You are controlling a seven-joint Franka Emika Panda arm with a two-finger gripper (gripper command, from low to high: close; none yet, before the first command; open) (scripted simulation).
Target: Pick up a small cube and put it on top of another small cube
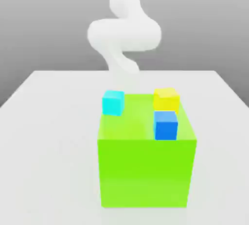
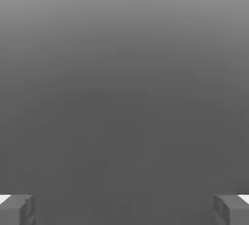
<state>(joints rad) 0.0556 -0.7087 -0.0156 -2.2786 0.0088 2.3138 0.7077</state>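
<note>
The flat white table [image 1: 53,136] carries a large glossy lime-green cube [image 1: 146,170], and behind it the smooth white robot arm [image 1: 124,34] curls up from the far side. On the green cube's top sit three small plain cubes: a cyan one [image 1: 113,102] toward the exterior view's left, a yellow one [image 1: 166,98] at the far right corner, and a blue one [image 1: 166,125] just in front of the yellow. The end effector [image 2: 124,209] is released, its grey fingertips [image 2: 17,209] spread wide over plain grey ground. No magenta cube or writing can be made out.

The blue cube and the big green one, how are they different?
The blue cube is small; the green cube is far bigger. The blue cube looks to rest on top, near the exterior view's right edge, while the green cube sits on the table. Both are plain, upright cubes.
</note>
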